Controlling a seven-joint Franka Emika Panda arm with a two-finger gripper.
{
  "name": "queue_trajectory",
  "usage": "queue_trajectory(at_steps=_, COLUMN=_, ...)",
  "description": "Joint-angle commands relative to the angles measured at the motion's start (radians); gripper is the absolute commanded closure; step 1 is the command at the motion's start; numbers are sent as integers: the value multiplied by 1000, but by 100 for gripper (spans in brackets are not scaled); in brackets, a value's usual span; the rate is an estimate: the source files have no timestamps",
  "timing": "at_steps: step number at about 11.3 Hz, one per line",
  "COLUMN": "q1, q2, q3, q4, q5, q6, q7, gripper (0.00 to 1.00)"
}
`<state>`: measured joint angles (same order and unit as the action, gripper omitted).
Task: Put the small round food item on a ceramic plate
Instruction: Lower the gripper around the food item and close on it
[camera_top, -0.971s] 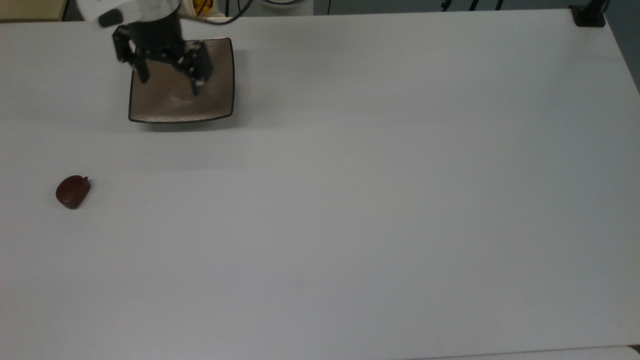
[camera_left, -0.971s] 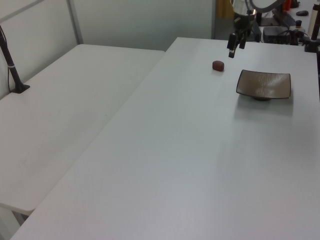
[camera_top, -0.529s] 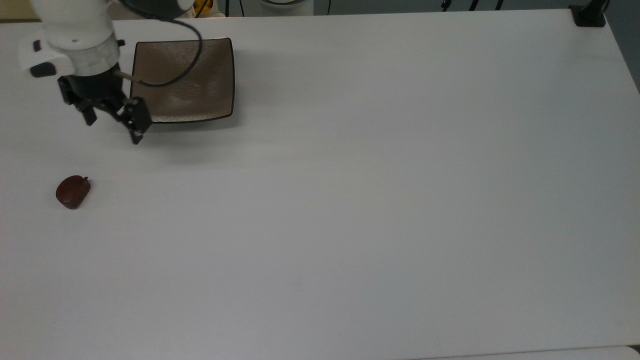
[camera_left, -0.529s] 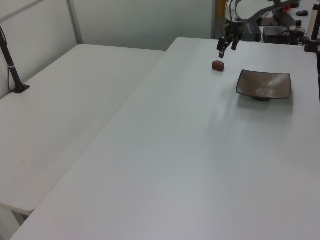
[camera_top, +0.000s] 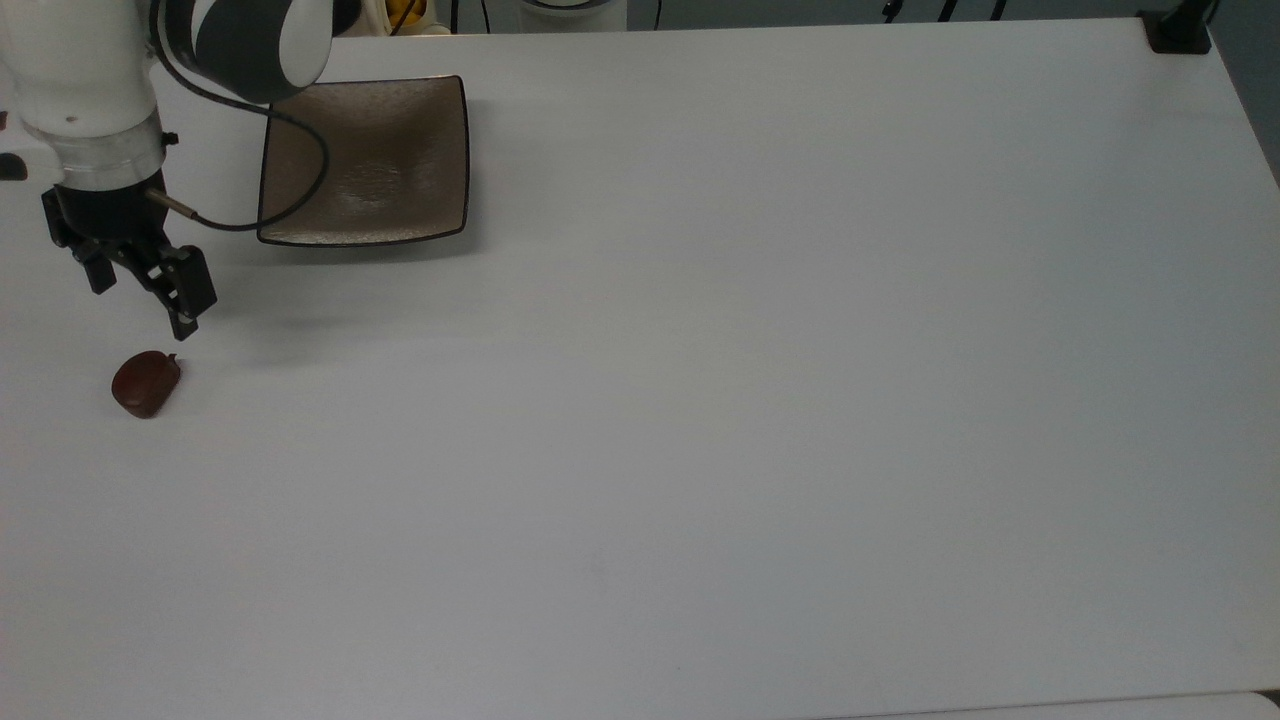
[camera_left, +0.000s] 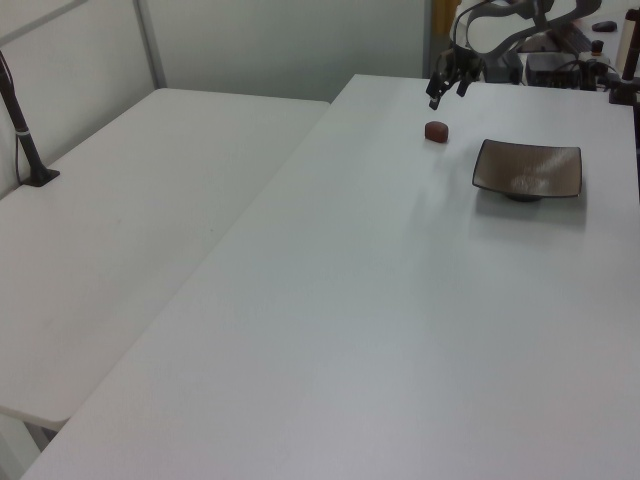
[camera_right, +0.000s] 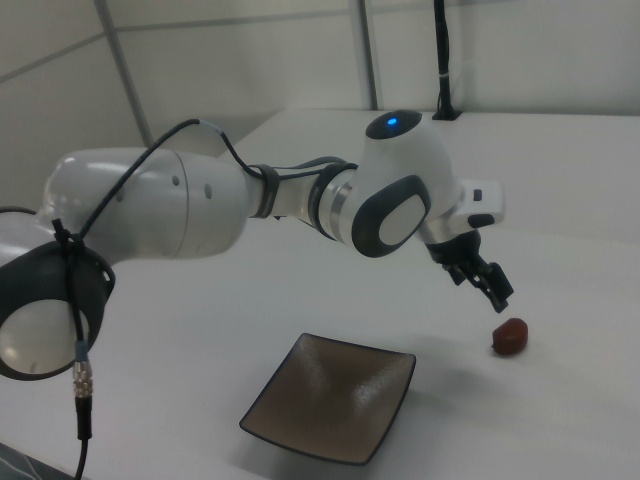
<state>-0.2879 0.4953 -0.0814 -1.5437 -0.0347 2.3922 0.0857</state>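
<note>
Claw (camera_top: 143, 300) is spread wide and empty above the tabletop (camera_top: 760, 400). In the top view we see the small round food item (camera_top: 146, 383) just at its 6 o'clock; ceramic plate (camera_top: 365, 165) sits toward 2 o'clock, bare.

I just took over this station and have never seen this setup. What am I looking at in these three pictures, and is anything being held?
One white robot arm with a black two-finger gripper works over a white table. The top view looks straight down; the left view and right view look across the table from the sides. Two things lie on the table: a small round food item, dark reddish-brown, and an empty square brown ceramic plate. The gripper is open, holds nothing, and hangs just above the food item without touching it, as the right view shows.
</note>
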Motion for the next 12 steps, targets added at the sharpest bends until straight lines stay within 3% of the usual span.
queue_trajectory(at_steps=1, q1=-11, q2=139, q3=8, q4=140, q5=-7, q6=15, q7=58, gripper=0)
queue_trajectory(at_steps=6, q1=-11, q2=235, q3=9, q4=182, q5=-40, q6=56, q7=69, gripper=0)
queue_trajectory(at_steps=11, q1=-13, q2=269, q3=8, q4=182, q5=-66, q6=100, q7=69, gripper=0)
queue_trajectory(at_steps=12, q1=-13, q2=279, q3=6, q4=183, q5=-73, q6=101, q7=71, gripper=7)
